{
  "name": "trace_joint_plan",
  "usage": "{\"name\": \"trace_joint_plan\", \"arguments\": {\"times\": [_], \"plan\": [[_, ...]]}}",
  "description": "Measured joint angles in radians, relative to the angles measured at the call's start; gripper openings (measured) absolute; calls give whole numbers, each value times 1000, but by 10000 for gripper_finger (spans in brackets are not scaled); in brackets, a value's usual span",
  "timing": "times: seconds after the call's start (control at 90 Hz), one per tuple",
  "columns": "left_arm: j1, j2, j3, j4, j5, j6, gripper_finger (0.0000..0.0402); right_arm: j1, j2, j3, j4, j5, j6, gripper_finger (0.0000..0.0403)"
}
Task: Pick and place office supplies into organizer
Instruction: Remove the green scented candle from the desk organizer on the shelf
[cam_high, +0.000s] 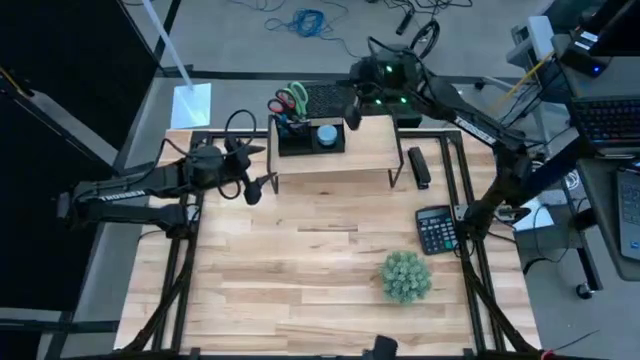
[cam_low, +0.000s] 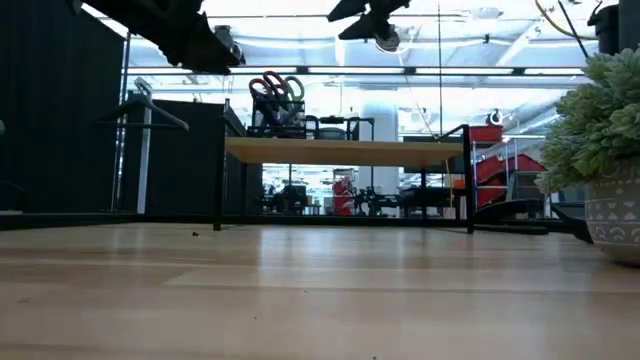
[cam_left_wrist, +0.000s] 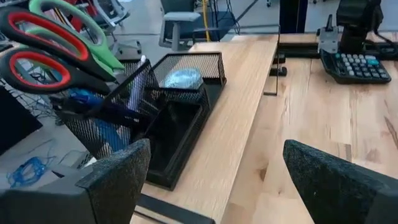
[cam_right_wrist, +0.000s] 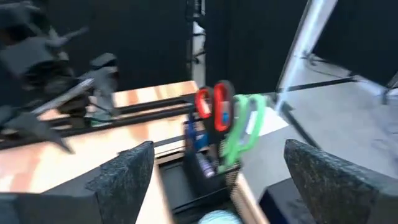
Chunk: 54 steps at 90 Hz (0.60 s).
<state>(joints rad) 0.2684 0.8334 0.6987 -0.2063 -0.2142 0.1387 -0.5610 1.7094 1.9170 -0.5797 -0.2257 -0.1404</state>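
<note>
The left gripper (cam_high: 262, 186) hovers over the table (cam_high: 300, 270) just off the left end of the riser (cam_high: 370, 160), fingers spread wide and empty; its wrist view shows both pads (cam_left_wrist: 115, 180) with bare space between them, aimed along the riser top.

On the riser's left part sits the organizer (cam_high: 308, 138), a black mesh tray. Its tall cup, at the left end, holds the red scissors (cam_high: 279, 104) and the green scissors (cam_high: 296, 95), handles up, with blue pens (cam_left_wrist: 99, 115) tucked beneath them (the dark pen cannot be picked out among them). A pale blue round thing (cam_high: 327, 133) lies in the compartment at the tray's right end; the low section between is open and dark. In the low view the scissor handles (cam_low: 275, 87) stand above the riser's edge.

The right gripper (cam_high: 353, 113) hangs just beside the organizer's right end, above the riser's back edge, its fingers also wide apart and holding nothing; its wrist view looks down past both pads (cam_right_wrist: 124, 180) at the scissors and cup.

Farther right, a black stapler-like item (cam_high: 418, 166) lies on the table beside the riser leg, a calculator (cam_high: 436, 229) below it, and a green ball plant (cam_high: 406, 276) nearer the front.
</note>
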Motion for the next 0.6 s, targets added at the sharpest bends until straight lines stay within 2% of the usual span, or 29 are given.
{"name": "trace_joint_plan", "arguments": {"times": [0.2,0.378,0.6], "plan": [[0,0,0,1,0,0,356,0,95,14,-40,2,-9,345],[0,0,0,2,0,0,356,0,176,13,-159,102,-60,345],[0,0,0,3,0,0,356,2,228,13,-198,104,-67,345]]}}
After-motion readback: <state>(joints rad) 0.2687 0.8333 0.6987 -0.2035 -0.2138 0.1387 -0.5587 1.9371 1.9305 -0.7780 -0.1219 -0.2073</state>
